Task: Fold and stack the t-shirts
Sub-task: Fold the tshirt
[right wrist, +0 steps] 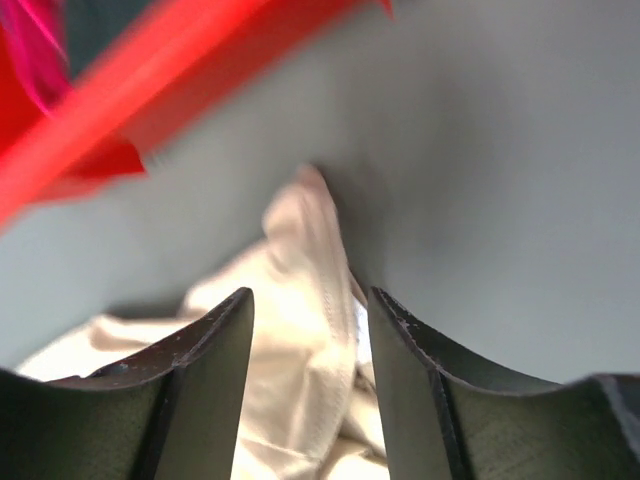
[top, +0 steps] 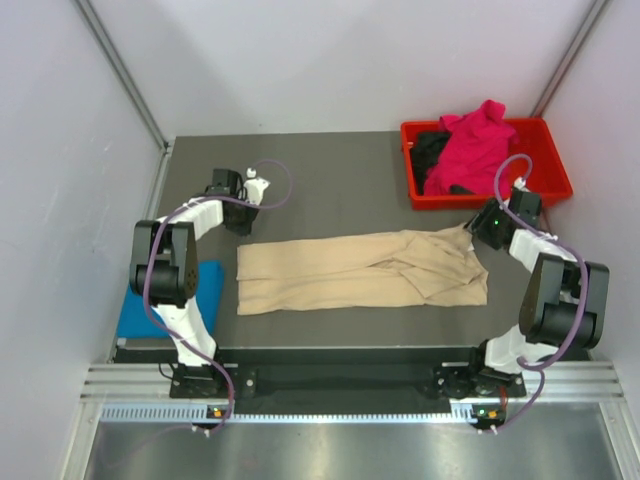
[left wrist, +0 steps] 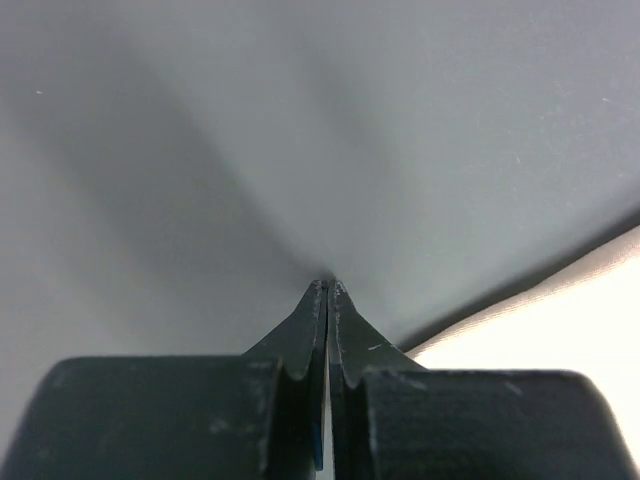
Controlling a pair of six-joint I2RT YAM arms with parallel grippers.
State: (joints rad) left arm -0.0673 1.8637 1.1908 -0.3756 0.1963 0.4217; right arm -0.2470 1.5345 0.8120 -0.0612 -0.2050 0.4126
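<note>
Right gripper point(right wrist: 311, 296) stands spread over the beige t-shirt's point(top: 340, 272) right end, seemingly not pinching it; my view blurs. Left gripper point(left wrist: 328, 285) is pressed together on nothing. It lies by the t-shirt's left end.

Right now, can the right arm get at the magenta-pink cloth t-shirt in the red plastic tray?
Probably yes. The right end effector is open at the corner of the beige-tan cloth t-shirt, the red plastic tray lies just beyond, and the magenta-pink cloth t-shirt sits on top.

A red plastic tray point(top: 435, 200) sits at the far right of the dark grey table point(top: 330, 180).
</note>
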